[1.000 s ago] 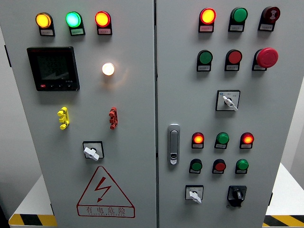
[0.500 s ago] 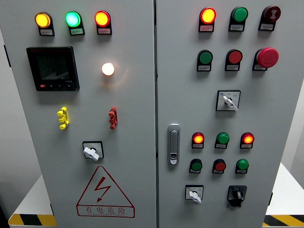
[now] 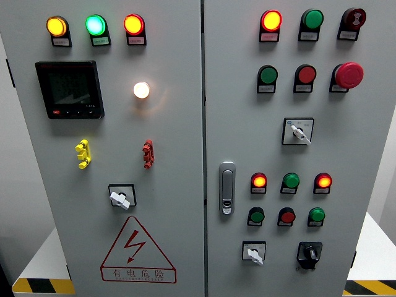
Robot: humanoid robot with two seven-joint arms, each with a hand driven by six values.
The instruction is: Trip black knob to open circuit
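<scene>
The black knob sits at the lower right of the right-hand cabinet door, on a black square base, with its pointer angled slightly down-left. To its left is a white selector switch on a white plate. Neither of my hands nor arms shows in the head view.
The grey cabinet has two doors with a chrome door handle near the seam. Lit red lamps, green and red push buttons, a red emergency mushroom button, another white selector, a black meter and a red warning triangle cover the panels.
</scene>
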